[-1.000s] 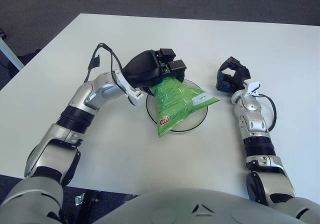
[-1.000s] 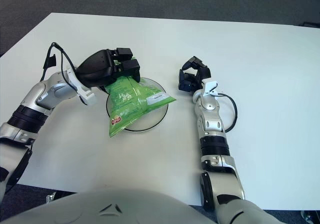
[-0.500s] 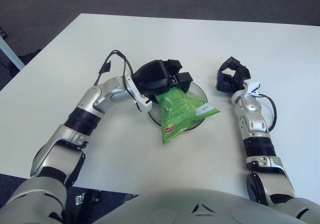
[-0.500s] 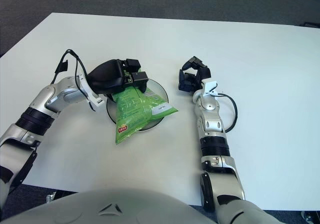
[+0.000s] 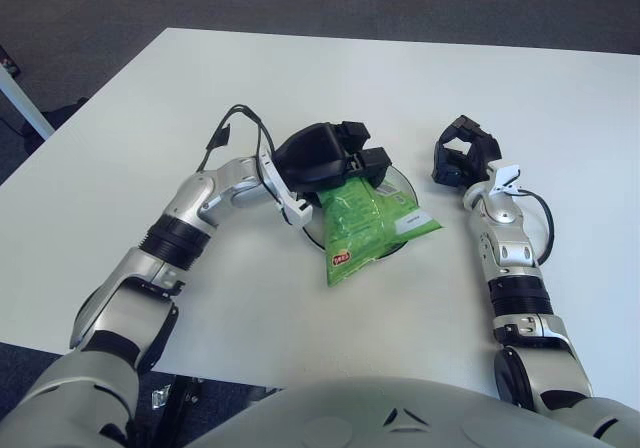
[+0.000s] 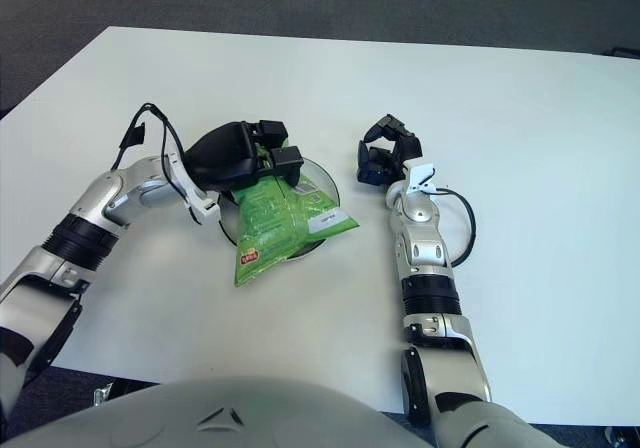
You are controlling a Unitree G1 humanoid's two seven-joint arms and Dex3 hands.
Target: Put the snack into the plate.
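The black fingers [image 5: 368, 160] of the left hand [image 5: 325, 156] are curled down onto the upper end of the green crinkled foil snack bag [image 5: 365, 220], pinching its top edge; from the fingers outward, the black palm sits over the far-left part of the round clear-bottomed, dark-rimmed plate [image 5: 404, 181], and the silver forearm runs back from the plate toward the near-left of the white table [image 5: 150, 98].

The snack bag lies across the plate but not within it; its upper half covers the plate's middle, its lower end with the red label overhangs the plate's near rim onto the table, and one corner juts past the plate's right rim.

The right hand [image 5: 458, 156] shows to the right of the plate, apart from it, fingers bent inward in a loose curl around nothing; it is idle.

Risk, as judged: if the hand lets go here, the overhanging end may tip or slide the bag off the near rim; a withdrawing finger could also snag the foil and drag the bag, or shift the light plate.

Against half a second ago: the left hand and bag have moved slightly toward the plate's right and nearer the table surface; the bag lies flatter; the right hand is unchanged.
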